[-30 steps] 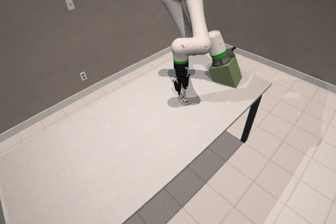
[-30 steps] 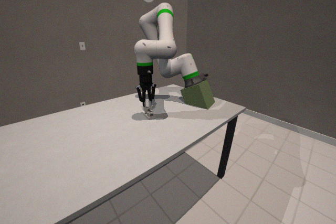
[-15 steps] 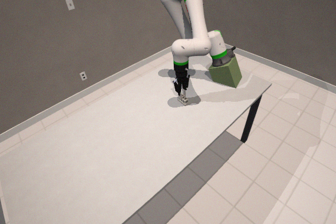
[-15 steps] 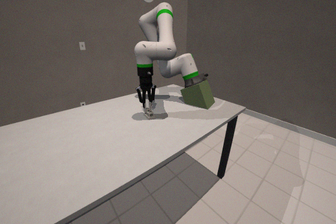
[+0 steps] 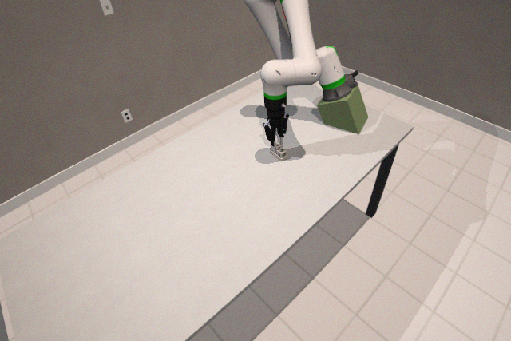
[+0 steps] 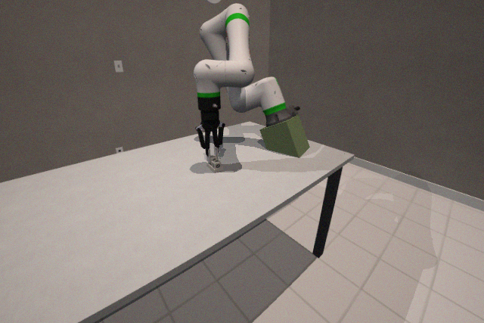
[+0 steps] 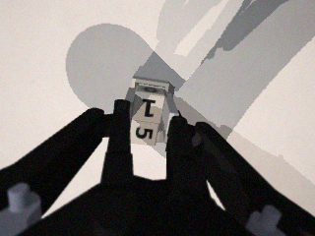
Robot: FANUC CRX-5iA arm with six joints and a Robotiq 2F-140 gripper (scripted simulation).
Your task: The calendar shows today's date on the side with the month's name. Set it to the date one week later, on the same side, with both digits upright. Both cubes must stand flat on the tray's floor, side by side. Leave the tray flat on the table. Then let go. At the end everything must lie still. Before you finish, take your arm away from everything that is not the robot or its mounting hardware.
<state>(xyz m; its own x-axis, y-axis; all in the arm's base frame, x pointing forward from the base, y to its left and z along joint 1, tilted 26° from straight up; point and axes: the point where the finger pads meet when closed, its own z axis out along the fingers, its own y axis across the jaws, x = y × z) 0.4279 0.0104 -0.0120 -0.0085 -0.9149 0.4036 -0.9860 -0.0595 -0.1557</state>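
- The step in hand looks like setting a number cube (image 5: 277,147) (image 6: 212,159) (image 7: 148,109) into the calendar tray (image 5: 282,159) (image 6: 214,171) (image 7: 153,79); I judge it to be near the end of its lowering.
- The claw (image 5: 277,144) (image 6: 212,155) (image 7: 148,101) points down over the tray, its fingers narrowly spaced on either side of that cube. I take it to be grasping the cube, though the contact is too small to see clearly.
- The other number cube (image 5: 282,152) (image 6: 216,165) is at the tray's end nearer the exterior camera, close beside the first. Whether both bottoms are flat on the tray's floor cannot be told.
- The tray is on the surface (image 5: 177,213) (image 6: 117,209) (image 7: 34,49), and the green mounting block (image 5: 340,115) (image 6: 282,138) stands well apart from it.
- From the wrist, a 1 and a 5 can be read, only the 5 upright in that view. The digits on the display side are too small to read, so the date remains unconfirmed.
- Next, the cube should be seated squarely beside its neighbour, then freed by a small, even opening. The arm should afterwards rise straight up, well away from the tray.
- The risk lies in a fingertip catching the neighbouring cube or the tray's edge, tipping a cube or shifting the tray.
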